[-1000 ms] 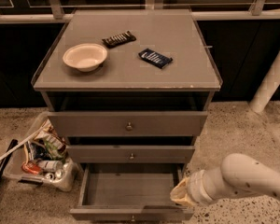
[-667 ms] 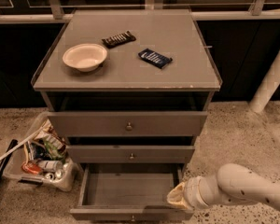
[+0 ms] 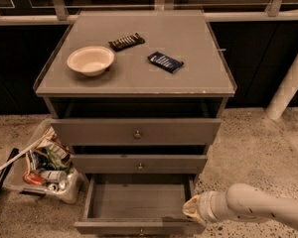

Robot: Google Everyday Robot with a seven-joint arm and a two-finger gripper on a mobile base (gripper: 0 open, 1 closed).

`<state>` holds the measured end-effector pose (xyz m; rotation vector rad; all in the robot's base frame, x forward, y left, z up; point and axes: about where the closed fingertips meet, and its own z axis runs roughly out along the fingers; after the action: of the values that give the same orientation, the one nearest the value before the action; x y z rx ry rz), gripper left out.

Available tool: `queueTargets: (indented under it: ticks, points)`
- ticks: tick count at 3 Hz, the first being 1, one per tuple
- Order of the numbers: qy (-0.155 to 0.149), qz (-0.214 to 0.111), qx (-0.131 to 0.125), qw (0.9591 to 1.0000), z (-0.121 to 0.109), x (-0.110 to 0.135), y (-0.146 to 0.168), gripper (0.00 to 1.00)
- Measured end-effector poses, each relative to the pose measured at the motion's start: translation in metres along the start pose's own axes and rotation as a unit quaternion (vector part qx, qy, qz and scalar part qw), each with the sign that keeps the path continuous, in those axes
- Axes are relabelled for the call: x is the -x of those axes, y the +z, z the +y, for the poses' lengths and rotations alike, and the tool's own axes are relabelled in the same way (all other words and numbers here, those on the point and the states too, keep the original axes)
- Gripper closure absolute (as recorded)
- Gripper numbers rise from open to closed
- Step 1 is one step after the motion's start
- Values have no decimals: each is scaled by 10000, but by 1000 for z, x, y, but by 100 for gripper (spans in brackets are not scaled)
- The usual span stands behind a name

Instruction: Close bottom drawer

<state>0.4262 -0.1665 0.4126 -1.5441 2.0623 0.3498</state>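
The bottom drawer [image 3: 134,202] of the grey cabinet stands pulled out, its empty inside showing and its slim front panel [image 3: 139,227] at the lower edge of the view. My gripper [image 3: 189,209] reaches in from the right and sits at the drawer's right front corner, against its side wall. The white arm [image 3: 258,207] trails off to the lower right. The middle drawer [image 3: 139,163] is nearly shut and the top drawer [image 3: 136,132] stands out a little.
On the cabinet top [image 3: 198,83] lie a white bowl [image 3: 90,59], a dark snack bar [image 3: 126,41] and a blue packet [image 3: 165,61]. A clear bin of trash [image 3: 42,165] stands on the floor at the left. A white pole [image 3: 290,83] rises at the right.
My gripper and arm have moved down and a little left, closer to the drawer's right front corner. The drawer has not visibly moved.
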Motion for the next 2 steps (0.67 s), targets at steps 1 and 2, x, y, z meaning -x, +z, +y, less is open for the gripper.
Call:
queueTargets:
  ticks: [1, 2]
  points:
    - [0, 0, 0, 10000, 0, 0, 0, 100]
    - [1, 90, -17, 10000, 2, -3, 5, 100]
